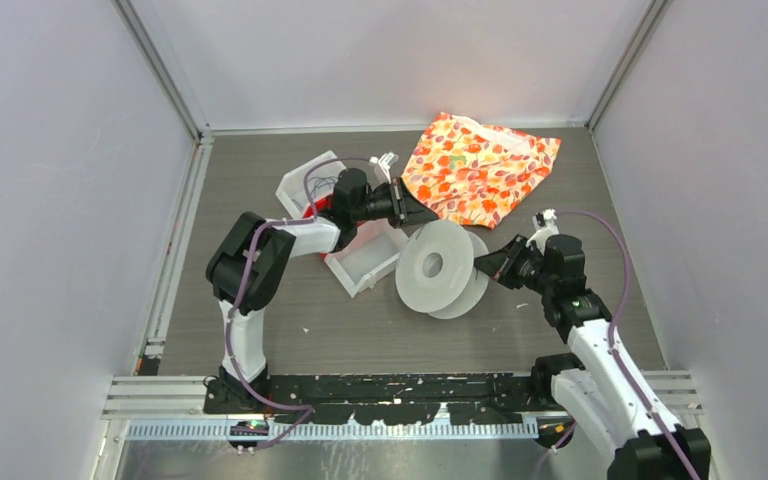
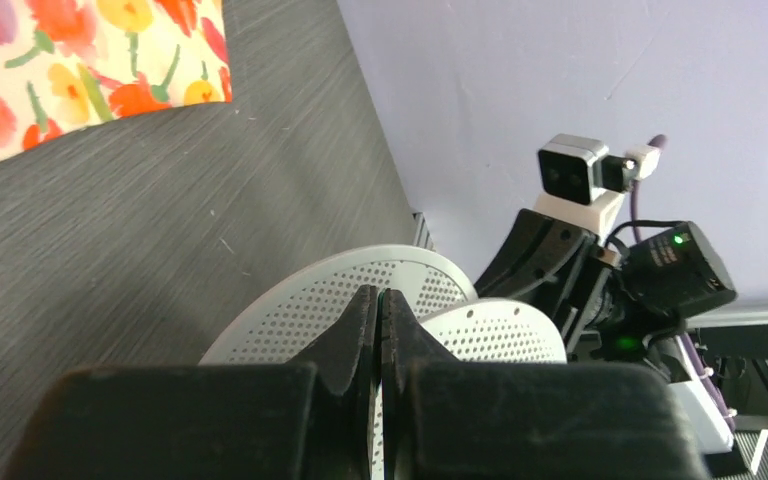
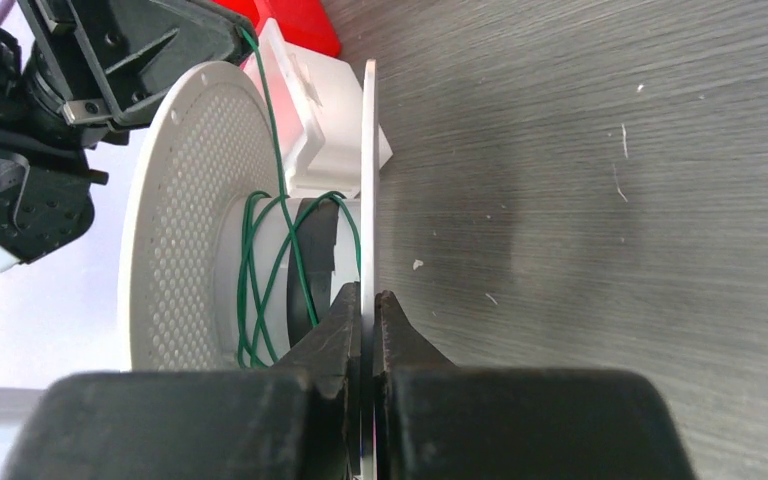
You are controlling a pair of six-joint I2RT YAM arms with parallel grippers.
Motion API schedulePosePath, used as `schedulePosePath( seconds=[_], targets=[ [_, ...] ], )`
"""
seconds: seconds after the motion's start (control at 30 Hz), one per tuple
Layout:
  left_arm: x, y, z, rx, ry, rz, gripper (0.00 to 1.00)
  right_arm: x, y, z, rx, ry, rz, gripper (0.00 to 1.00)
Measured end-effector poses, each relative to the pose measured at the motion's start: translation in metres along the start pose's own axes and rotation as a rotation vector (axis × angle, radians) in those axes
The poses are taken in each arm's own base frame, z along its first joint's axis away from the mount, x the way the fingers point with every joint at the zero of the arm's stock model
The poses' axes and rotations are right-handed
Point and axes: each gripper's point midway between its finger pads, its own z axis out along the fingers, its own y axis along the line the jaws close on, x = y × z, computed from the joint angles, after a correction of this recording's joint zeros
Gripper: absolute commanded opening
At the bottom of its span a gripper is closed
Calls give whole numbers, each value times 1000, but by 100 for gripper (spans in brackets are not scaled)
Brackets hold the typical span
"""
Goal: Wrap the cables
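Two pincers (image 1: 422,212) (image 1: 480,266), one spool (image 1: 440,268), one cable (image 3: 278,150), one cloth (image 1: 480,168), one bin (image 1: 305,178)

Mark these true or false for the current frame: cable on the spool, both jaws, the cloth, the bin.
1. The green cable makes a few loose turns round the hub of the spool. True.
2. The right arm's jaws are open and clear of the spool. False: they are shut on the edge of one spool flange.
3. The cable runs from the hub up to the left arm's jaws, which are shut. True.
4. The floral cloth covers the spool. False: it lies on the table beyond the spool, which is uncovered.
5. In the top view, the white bin sits right of the spool. False: it is to the left, under the left arm.
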Motion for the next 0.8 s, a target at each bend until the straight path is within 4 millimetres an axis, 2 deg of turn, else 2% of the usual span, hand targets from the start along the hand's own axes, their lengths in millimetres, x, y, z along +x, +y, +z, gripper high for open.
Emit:
schedulePosePath(
  seconds=[0.13,0.37,0.6,0.8],
  targets=[
    [-4,8,0,-33,-24,-6,0,-2,-15,13,-69,6,72,1],
    [-11,17,2,-69,-59,-5,1,-16,-32,18,-164,-2,174,1],
    [-22,30,23,-62,-51,3,1,-24,-42,27,-188,-14,253,1],
    [-28,32,37,15,36,31,1,-30,-45,27,-183,-36,271,1]
  ],
)
